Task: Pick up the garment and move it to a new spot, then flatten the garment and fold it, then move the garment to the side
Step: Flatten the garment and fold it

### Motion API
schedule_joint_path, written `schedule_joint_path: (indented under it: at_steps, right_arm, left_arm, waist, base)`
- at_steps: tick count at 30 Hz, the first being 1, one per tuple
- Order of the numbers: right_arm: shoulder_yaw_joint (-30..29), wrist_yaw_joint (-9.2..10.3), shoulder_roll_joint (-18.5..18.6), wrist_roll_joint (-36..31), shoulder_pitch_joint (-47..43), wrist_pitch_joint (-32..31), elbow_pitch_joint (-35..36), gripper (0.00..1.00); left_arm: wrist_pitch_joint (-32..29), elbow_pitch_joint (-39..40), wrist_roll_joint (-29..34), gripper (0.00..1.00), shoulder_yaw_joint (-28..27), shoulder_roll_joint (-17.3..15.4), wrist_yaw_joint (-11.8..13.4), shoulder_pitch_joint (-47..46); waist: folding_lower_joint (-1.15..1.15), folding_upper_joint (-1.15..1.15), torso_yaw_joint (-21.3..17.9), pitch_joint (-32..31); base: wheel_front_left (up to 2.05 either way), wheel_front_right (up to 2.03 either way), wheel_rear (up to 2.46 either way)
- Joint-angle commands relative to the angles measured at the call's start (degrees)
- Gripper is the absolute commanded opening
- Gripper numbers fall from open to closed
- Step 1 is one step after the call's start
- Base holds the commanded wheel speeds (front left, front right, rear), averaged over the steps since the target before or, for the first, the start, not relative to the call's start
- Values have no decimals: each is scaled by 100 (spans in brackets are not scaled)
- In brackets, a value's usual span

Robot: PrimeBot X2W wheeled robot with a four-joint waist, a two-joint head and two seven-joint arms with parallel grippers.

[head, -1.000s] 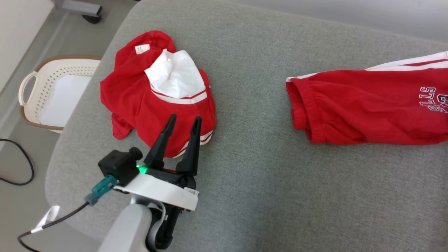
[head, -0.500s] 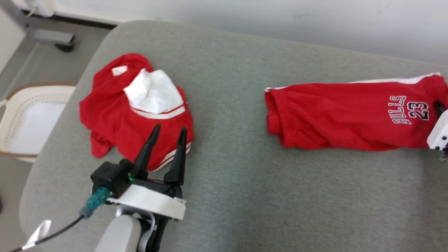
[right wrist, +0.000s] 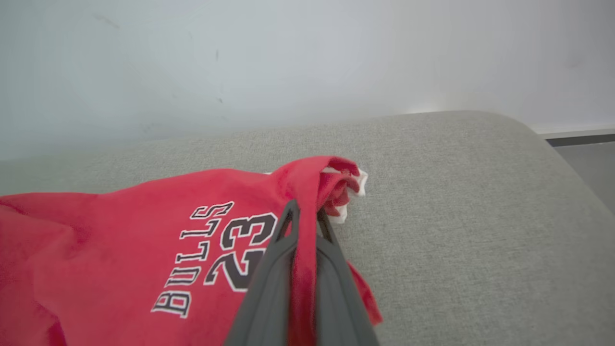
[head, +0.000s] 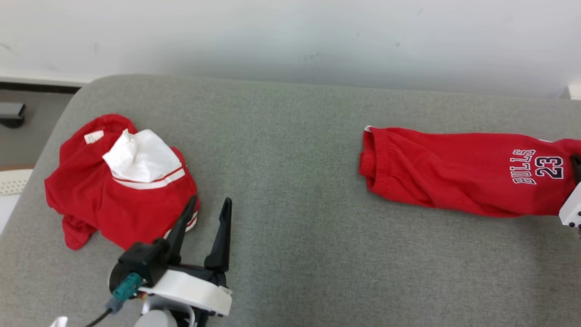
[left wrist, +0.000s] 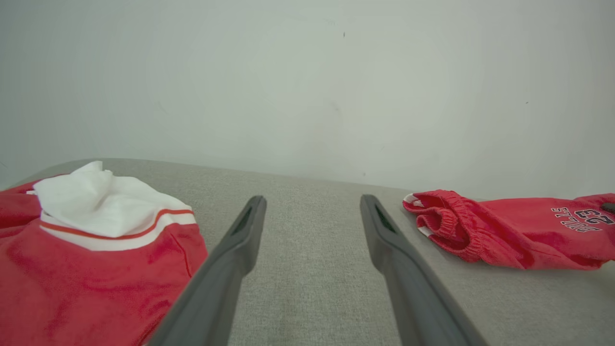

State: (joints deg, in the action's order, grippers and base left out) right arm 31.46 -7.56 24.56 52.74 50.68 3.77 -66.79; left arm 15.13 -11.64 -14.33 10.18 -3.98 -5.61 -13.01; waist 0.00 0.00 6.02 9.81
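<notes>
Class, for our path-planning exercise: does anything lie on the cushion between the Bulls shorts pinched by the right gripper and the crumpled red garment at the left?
Nothing visible. Bare cushion separates the shorts from the crumpled garment; the open left gripper hovers at that garment's edge.

cushion (head: 290,259): crumpled garment (head: 113,204) on left end | shorts (head: 454,177) on right, well apart | left gripper (head: 210,200) just before crumpled garment | right gripper (right wrist: 305,211) at shorts' right end

Left pincer (head: 211,200) spread; right pincer (right wrist: 305,211) clamped.
</notes>
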Motion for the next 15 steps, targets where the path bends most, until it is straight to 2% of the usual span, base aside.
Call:
schedule_joint_path:
  at_steps: [1,6,15]
  right_arm:
    - [30,15,36,-61,-71,45,20,0]
    - [266,15,56,-302,192,110,97,0]
    - [929,15,-568,-764,596,-497,142,0]
  left_arm:
    - [2,-31,32,100,-7,11,-21,101]
    - [2,-116,-9,100,74,63,-45,215]
    - [2,-291,-252,100,315,96,-62,198]
  waist:
    - [0,0,-62,-95]
    - [0,0,13,-255]
    - [0,0,545,-268]
  base:
    - [0,0,0]
    - [0,0,0]
    - [0,0,0]
